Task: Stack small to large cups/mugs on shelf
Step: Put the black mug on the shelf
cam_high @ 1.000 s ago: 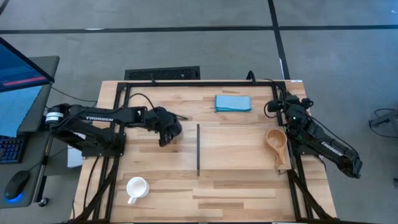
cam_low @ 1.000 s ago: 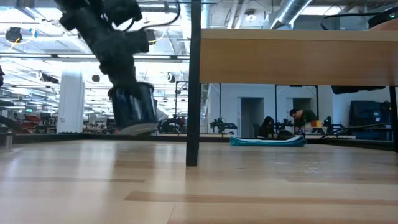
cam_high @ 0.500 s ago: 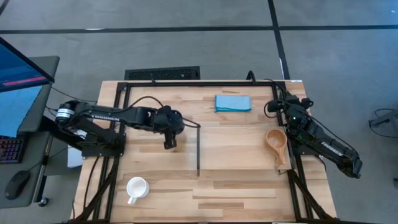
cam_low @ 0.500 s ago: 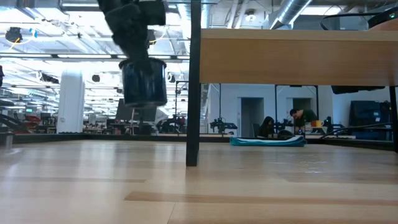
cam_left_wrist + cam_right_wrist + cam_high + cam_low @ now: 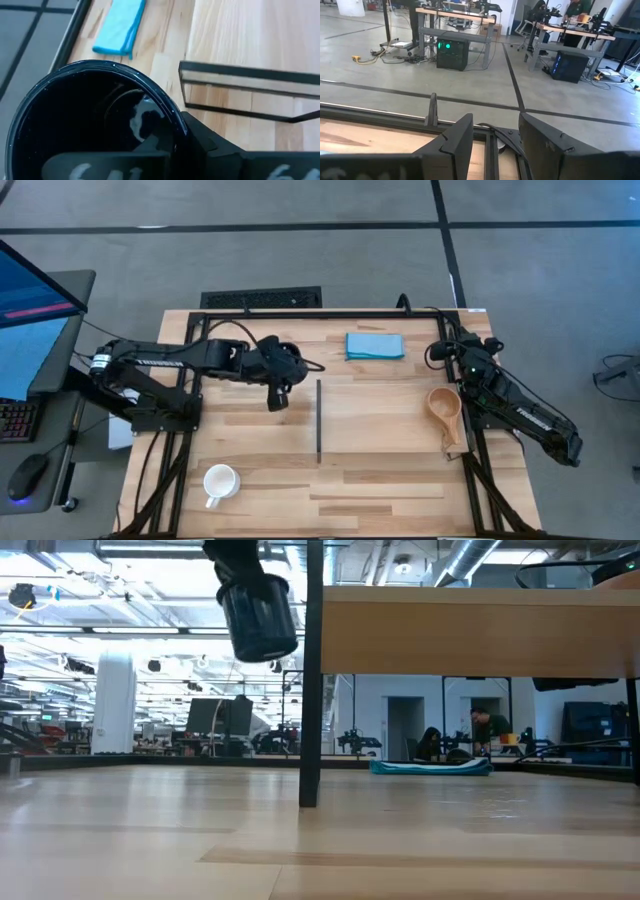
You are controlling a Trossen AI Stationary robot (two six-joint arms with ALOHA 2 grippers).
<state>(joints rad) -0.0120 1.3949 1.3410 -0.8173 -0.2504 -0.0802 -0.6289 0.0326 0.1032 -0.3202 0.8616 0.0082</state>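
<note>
While the white mug (image 5: 219, 481) sits untouched near the table's front-left, left gripper (image 5: 277, 393), fingers clenched on the black mug (image 5: 259, 615), has carried it higher and closer to the shelf (image 5: 380, 415). Wooden cup (image 5: 445, 408) already on shelf's right end; right gripper (image 5: 492, 137) parked there, fingers apart, empty.

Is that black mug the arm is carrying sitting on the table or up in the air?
In the air. The low view shows the black mug hanging well above the table, held by the left gripper.
</note>
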